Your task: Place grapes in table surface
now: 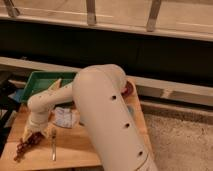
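Note:
The grapes (pixel 26 145), a dark red-purple bunch, lie on the light brown wooden table surface (pixel 95 150) near its front left corner. My gripper (pixel 31 133) is at the end of the cream arm (pixel 100 115), low over the upper end of the bunch and partly covering it. I cannot tell whether it touches the grapes. The large arm hides the middle of the table.
A fork (pixel 53 145) lies just right of the grapes. A white packet (pixel 65 117) lies behind it. A green tray (pixel 40 82) stands at the back left. A dark red object (pixel 129 89) shows at the back right edge. A dark rail runs behind.

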{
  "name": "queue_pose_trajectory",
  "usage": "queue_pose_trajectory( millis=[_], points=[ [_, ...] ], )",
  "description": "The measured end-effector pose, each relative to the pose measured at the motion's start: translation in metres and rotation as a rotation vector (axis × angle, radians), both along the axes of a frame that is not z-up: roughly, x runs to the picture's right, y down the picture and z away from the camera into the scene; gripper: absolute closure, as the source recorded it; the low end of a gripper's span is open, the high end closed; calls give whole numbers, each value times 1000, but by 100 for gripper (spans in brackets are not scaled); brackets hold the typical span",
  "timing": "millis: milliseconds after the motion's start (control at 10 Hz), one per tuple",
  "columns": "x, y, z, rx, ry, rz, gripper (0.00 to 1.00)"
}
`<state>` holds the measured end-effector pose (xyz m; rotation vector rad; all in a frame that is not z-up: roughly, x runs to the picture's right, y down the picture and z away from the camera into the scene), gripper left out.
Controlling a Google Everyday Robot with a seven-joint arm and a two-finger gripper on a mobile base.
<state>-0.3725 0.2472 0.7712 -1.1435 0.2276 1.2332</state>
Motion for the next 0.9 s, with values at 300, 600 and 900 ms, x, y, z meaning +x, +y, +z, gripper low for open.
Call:
queue_pose_trajectory(
  millis=[300,600,900],
  points=[
    [1,-2,0,9,24,11,88],
    [7,-10,-4,37,42,35,100],
    [26,-38,-16,94,37,116,100]
  ],
)
